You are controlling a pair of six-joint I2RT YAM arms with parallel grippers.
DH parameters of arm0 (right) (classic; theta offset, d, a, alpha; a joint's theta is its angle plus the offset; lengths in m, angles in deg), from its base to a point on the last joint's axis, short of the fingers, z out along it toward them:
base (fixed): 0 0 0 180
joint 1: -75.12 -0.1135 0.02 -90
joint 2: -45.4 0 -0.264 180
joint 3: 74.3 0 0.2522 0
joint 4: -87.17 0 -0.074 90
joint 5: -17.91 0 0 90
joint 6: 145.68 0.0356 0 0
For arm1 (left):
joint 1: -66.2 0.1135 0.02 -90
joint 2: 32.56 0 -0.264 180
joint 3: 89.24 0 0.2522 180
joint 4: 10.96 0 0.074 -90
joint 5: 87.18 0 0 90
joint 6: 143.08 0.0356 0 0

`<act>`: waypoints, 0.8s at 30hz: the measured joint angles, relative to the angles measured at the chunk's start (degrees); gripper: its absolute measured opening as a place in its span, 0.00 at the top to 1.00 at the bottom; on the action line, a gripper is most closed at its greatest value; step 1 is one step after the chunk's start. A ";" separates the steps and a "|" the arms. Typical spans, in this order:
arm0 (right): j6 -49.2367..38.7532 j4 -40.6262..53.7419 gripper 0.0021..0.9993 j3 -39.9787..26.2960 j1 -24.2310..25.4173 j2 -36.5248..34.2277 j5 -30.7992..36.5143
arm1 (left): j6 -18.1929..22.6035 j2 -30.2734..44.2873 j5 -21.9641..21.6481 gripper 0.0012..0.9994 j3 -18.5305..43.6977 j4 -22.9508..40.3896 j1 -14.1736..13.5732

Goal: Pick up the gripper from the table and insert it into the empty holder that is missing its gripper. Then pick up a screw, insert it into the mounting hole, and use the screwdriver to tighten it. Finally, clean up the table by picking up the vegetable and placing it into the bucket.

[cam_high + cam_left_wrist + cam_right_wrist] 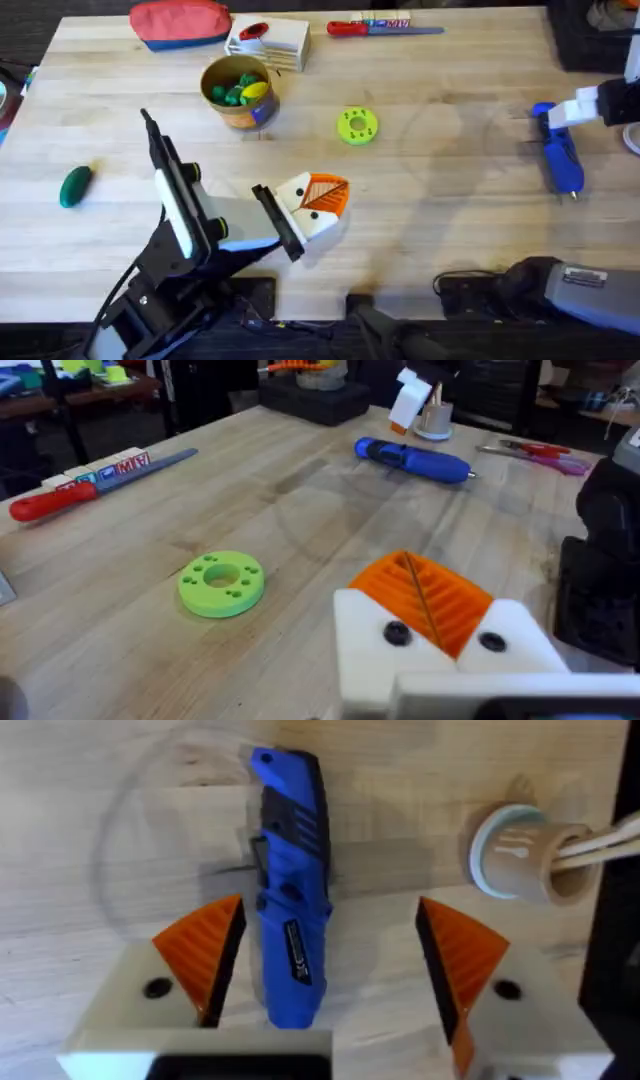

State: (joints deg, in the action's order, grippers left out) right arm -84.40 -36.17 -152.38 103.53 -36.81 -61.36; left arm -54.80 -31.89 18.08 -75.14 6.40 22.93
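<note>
The blue screwdriver [560, 160] [412, 460] lies on the table [450, 220] at the right. My right gripper [570, 112] [328, 920] hangs open over its handle [293, 890], one orange pad on each side and apart from it. My left gripper [322, 198] [425, 595] rests shut near the table's middle front. Its orange pads are pressed together, and each white finger block shows a dark screw head. A loose orange gripper, a separate holder and loose screws are out of view. The dark-green vegetable [75, 185] lies at the far left. The bucket [240, 92] stands at the back left.
A lime-green disc [357, 125] [222, 582] lies mid-table. The bucket holds green and yellow toy pieces. At the back are a red pouch [180, 22], a white box [268, 42] and a red-handled knife [385, 28]. A small cup with sticks [525, 860] stands beside the blue screwdriver.
</note>
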 joint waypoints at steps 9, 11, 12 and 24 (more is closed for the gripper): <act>-3.80 -5.36 0.01 0.00 4.04 -9.83 -11.11 | 0.00 0.01 -0.02 1.00 0.00 0.00 0.00; -4.11 -5.84 0.01 0.00 4.02 -12.49 -12.27 | 0.00 -0.01 0.00 1.00 0.00 0.00 0.00; -4.34 -7.35 0.01 0.00 4.02 -15.82 -13.23 | 0.00 0.00 -0.02 1.00 0.00 0.00 0.00; -4.36 -8.76 0.19 -0.02 4.02 -18.81 -15.09 | 0.00 0.01 -0.04 1.00 0.00 0.01 0.00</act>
State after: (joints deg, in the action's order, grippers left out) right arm -88.77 -44.93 -152.40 107.55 -55.62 -76.45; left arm -54.80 -31.88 18.04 -75.14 6.40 22.93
